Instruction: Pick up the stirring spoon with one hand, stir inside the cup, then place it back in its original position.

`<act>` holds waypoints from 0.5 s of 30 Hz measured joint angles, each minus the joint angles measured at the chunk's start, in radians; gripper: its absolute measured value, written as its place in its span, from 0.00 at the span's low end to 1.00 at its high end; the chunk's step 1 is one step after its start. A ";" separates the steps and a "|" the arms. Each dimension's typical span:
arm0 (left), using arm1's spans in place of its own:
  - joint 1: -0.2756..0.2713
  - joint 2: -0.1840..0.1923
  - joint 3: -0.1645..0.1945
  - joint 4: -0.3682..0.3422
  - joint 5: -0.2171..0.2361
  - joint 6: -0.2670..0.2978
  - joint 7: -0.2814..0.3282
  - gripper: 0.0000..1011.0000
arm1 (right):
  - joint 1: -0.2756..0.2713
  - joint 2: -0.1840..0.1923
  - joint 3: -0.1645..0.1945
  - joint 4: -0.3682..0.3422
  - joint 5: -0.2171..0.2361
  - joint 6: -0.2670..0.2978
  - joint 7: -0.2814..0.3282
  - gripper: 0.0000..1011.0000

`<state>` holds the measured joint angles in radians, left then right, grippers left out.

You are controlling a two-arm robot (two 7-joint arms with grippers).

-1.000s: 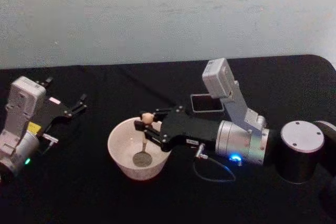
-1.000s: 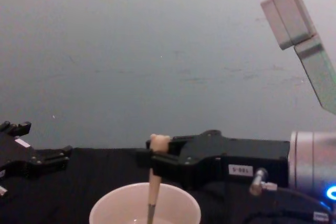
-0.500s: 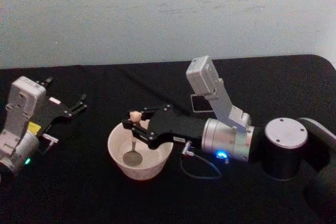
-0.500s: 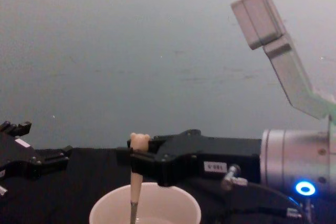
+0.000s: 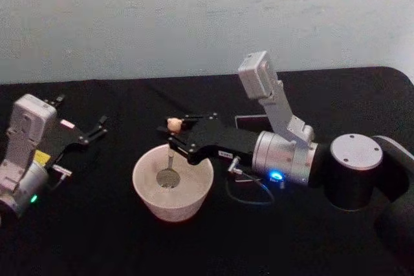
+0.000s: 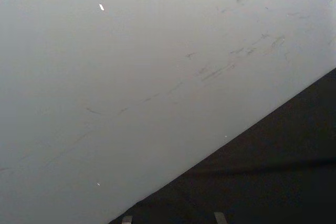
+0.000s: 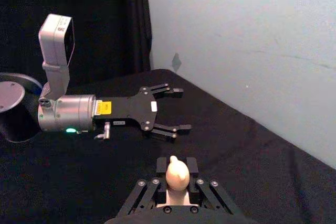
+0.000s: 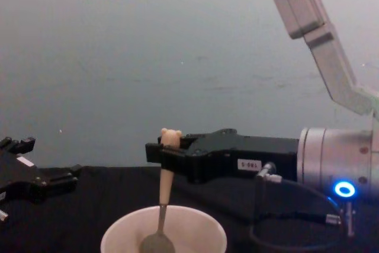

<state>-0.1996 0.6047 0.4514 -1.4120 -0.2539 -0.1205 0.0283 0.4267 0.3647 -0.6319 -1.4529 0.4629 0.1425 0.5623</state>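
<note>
Partly behind right gripper [image 5: 171, 135], grey holder [image 5: 247, 121]

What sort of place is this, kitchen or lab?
Probably a robot lab bench: black-draped table, bare grey wall, right gripper holding a spoon in a cup, left gripper parked at left.

Black cloth table [image 5: 97, 237]; pale scuffed wall [image 5: 129, 17] behind; dark curtain [image 7: 118, 24].

A table [image 5: 97, 224] draped in black cloth runs back to a pale wall [image 5: 129, 24]. A wide, round cream-white cup [image 5: 147, 191] stands on it near the front. A dark grey square-mouthed holder [image 5: 248, 121] stands farther back and to the right, apart from it.
</note>
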 joint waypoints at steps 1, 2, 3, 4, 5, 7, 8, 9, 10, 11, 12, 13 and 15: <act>0.000 0.000 0.000 0.000 0.000 0.000 0.000 0.99 | 0.000 0.002 0.003 -0.002 0.003 0.000 -0.001 0.21; 0.000 0.000 0.000 0.000 0.000 0.000 0.000 0.99 | -0.001 0.002 0.005 -0.003 0.005 0.000 -0.002 0.21; 0.000 0.000 0.000 0.000 0.000 0.000 0.000 0.99 | -0.001 0.003 0.007 -0.004 0.006 0.000 -0.002 0.21; 0.000 0.000 0.000 0.000 0.000 0.000 0.000 0.99 | -0.002 0.005 0.010 -0.008 0.009 0.000 -0.003 0.21; 0.000 0.000 0.000 0.000 0.000 0.000 0.000 0.99 | -0.003 0.006 0.011 -0.009 0.011 0.000 -0.004 0.21; 0.000 0.000 0.000 0.000 0.000 0.000 0.000 0.99 | -0.004 0.008 0.014 -0.014 0.014 0.000 -0.005 0.21; 0.000 0.000 0.000 0.000 0.000 0.000 0.000 0.99 | -0.006 0.011 0.018 -0.019 0.018 0.000 -0.006 0.21; 0.000 0.000 0.000 0.000 0.000 0.000 0.000 0.99 | -0.007 0.013 0.020 -0.022 0.021 -0.001 -0.007 0.21; 0.000 0.000 0.000 0.000 0.000 0.000 0.000 0.99 | -0.007 0.014 0.022 -0.025 0.023 -0.001 -0.008 0.21; 0.000 0.000 0.000 0.000 0.000 0.000 0.000 0.99 | -0.008 0.017 0.028 -0.031 0.029 -0.001 -0.009 0.21; 0.000 0.000 0.000 0.000 0.000 0.000 0.000 0.99 | -0.009 0.019 0.030 -0.035 0.032 -0.001 -0.009 0.21; 0.000 0.000 0.000 0.000 0.000 0.000 0.000 0.99 | -0.010 0.022 0.036 -0.042 0.039 -0.001 -0.011 0.21; 0.000 0.000 0.000 0.000 0.000 0.000 0.000 0.99 | -0.012 0.024 0.042 -0.050 0.047 -0.001 -0.012 0.21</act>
<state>-0.1995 0.6047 0.4514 -1.4120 -0.2539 -0.1205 0.0283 0.4147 0.3891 -0.5898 -1.5024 0.5095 0.1419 0.5499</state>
